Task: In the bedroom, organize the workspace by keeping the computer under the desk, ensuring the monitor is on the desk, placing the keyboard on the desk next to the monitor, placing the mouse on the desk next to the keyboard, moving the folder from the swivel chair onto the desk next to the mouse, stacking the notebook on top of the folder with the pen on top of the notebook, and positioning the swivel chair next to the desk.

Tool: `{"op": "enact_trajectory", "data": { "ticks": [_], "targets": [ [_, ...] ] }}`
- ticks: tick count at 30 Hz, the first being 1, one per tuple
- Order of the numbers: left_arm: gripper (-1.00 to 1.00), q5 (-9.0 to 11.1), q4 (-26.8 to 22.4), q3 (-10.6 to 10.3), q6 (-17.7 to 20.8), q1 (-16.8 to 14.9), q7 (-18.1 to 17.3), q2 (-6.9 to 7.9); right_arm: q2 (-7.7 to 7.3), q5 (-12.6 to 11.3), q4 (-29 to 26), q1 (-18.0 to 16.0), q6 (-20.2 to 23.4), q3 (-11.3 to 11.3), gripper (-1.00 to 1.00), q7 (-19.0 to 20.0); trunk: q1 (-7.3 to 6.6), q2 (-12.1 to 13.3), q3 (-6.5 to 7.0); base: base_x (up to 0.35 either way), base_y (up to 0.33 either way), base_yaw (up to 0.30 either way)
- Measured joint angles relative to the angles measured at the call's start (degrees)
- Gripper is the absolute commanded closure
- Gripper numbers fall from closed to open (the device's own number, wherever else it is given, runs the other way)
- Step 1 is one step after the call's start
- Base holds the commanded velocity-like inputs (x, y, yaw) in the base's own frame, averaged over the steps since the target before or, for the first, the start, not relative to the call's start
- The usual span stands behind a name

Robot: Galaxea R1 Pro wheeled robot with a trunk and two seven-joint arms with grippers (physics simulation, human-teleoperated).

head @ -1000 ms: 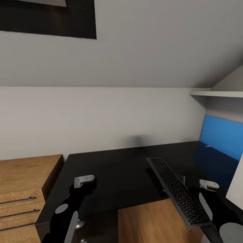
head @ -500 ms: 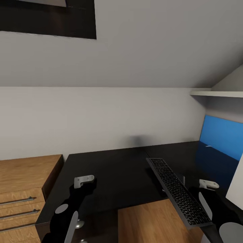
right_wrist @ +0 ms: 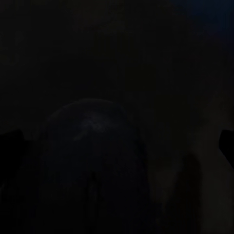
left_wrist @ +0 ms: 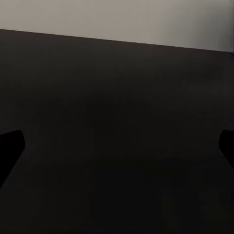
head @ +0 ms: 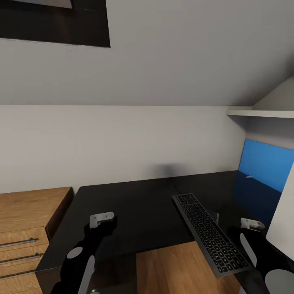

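Note:
The glossy black desk (head: 139,212) spreads in front of me under the sloped grey wall. The keyboard (head: 208,234), black keys in a grey frame, lies at a slant on the desk's right part, its near end past the inner edge over the wood floor. My right gripper (right_wrist: 117,146) hangs open over the rounded black mouse (right_wrist: 92,165), its fingertips (right_wrist: 9,146) wide apart and not touching it. My left gripper (left_wrist: 117,146) is open above bare desk top. A short pale stick, the pen (head: 249,177) by its look, lies far right.
A light-wood drawer chest (head: 24,220) stands against the desk's left end. A blue wall panel (head: 265,165) and a white shelf (head: 261,113) are at the right, with a white upright panel (head: 281,216) close to my right arm. Wood floor (head: 163,269) shows in the desk's inner corner.
The whole picture has slid a little to the left, so the camera has moved. Both arms keep the same pose, but the keyboard has shifted and changed its tilt.

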Motion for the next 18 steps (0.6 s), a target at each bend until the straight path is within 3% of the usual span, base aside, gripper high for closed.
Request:
{"op": "enact_trajectory", "data": {
  "ticks": [18],
  "targets": [
    [-1.0,0.02,0.0,0.02,0.0,0.0,0.0,0.0,0.34,0.45,-0.89,-0.03,1.96,0.02,-1.0,-0.32,0.0,0.0,0.01,0.0,0.0,0.0]
  ]
}}
